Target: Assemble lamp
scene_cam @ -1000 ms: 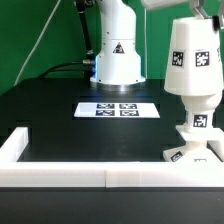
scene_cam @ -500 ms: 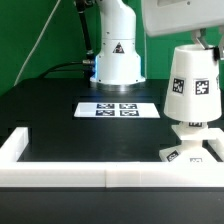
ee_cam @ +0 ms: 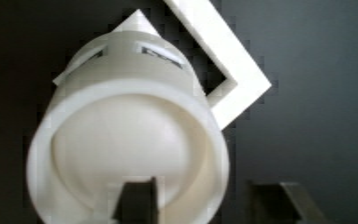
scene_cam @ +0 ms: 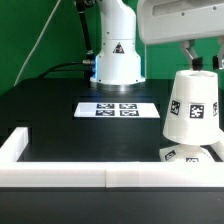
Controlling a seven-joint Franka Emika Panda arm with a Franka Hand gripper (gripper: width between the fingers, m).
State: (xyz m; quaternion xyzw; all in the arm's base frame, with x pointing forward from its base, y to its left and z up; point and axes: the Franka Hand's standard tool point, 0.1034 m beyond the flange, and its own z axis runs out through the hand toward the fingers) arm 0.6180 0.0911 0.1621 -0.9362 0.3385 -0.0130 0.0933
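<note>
A low white rail (scene_cam: 60, 176) ran across the front edge of the black table (scene_cam: 50, 120). Just behind it, at the exterior view's right, the lamp base (scene_cam: 186, 155) lay flat, and the tapered shade (scene_cam: 192, 108) stood over it, wide end down, hiding the bulb. The gripper (scene_cam: 200, 57) hung right above the shade; in the wrist view one finger (ee_cam: 139, 198) sat inside the shade's (ee_cam: 131, 140) open mouth and the other outside its wall, letting go of the rim. Farther back lay the marker board (scene_cam: 118, 109), then the robot pedestal (scene_cam: 117, 52).
</note>
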